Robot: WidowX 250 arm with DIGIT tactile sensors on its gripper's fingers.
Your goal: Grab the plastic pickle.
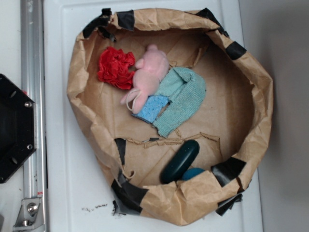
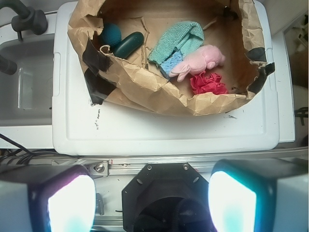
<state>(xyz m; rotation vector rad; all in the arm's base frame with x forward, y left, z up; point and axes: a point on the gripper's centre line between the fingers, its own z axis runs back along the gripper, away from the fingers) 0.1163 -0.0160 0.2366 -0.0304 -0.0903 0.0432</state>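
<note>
The pickle (image 2: 128, 44), lying slantwise beside the ball (image 2: 110, 34) in the paper bag (image 2: 145, 87), is seen far from the released, empty jaws.

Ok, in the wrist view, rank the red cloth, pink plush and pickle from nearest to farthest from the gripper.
1. red cloth, right side, lowest in frame.
2. pink plush, right, just behind it.
3. plastic pickle, far left.
</note>
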